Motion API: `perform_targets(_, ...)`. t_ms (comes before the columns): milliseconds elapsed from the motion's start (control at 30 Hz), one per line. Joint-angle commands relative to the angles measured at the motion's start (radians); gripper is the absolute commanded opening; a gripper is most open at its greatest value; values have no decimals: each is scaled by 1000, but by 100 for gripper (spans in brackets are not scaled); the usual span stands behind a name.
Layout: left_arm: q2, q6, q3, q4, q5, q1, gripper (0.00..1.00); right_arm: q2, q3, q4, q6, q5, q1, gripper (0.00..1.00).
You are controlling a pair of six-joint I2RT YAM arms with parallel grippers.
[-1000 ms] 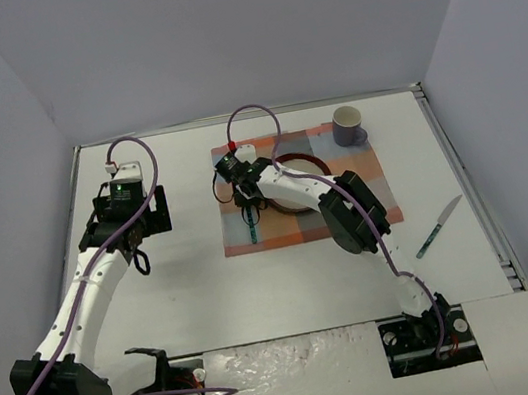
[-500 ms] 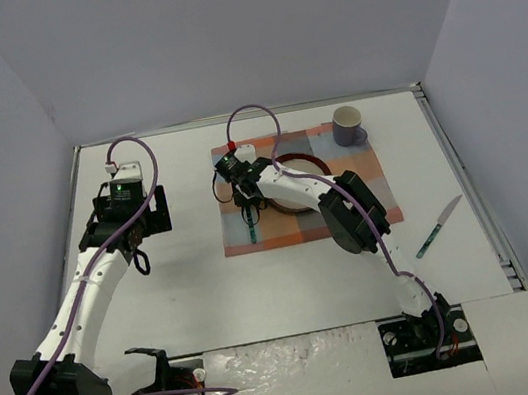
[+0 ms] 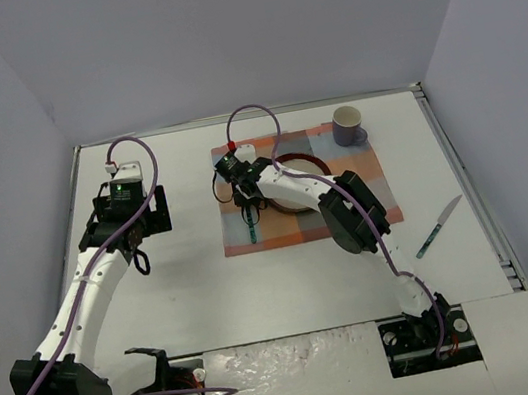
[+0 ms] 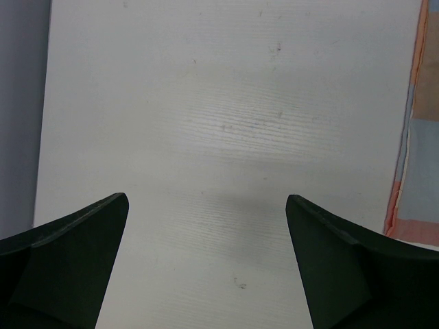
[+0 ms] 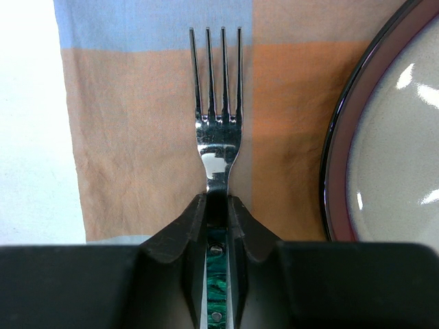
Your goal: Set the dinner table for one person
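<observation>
**A:** Two arms on the table point(image 3: 210, 298). Nearest first: what is the left gripper point(image 4: 206, 199) doing?

**B:** Its jaws stand wide apart with nothing between them, above bare white tabletop. The edge of the mat point(image 4: 415, 137) shows at the right of its wrist view.

**A:** And on the right side?

**B:** A knife point(image 3: 439, 227) lies slanted on the bare tabletop, right of the mat and well apart from everything else.

**A:** What about the right gripper point(image 5: 218, 202)?

**B:** It is clamped on a fork point(image 5: 218, 137), pinching the neck just below the tines, and the green handle runs back between the fingers. The fork is over the left strip of the mat, with its tines above an orange patch. I cannot tell whether it rests on the cloth.

**A:** What is beside it?

**B:** A plate point(image 5: 337, 164) with a dark rim sits on the mat just right of the fork, not touching it.

**A:** And farther back?

**B:** A mug point(image 3: 348, 127) stands upright at the mat's far right corner. The table runs under all of it, out to the side walls.
</observation>
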State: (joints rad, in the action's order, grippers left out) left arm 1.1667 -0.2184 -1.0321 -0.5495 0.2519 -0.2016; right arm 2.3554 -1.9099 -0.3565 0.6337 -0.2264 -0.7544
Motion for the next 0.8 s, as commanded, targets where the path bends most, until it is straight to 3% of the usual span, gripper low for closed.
perform_targets(0, -16, -12, -34, 19, 6, 3, 97, -13, -43, 11, 20, -24, -8, 21)
perform_targets(33, -16, -12, -34, 19, 6, 4, 97, -19, -43, 10, 20, -31, -8, 28)
perform_targets(167, -16, -13, -34, 19, 7, 4, 97, -54, -46, 10, 11, -49, -8, 44)
perform_targets(500, -19, -12, -36, 19, 5, 4, 97, -317, 7, 11, -32, -130, 12, 68)
perform_targets(767, -22, -16, -36, 17, -7, 3, 97, -693, 395, 17, 0, -230, 223, 98)
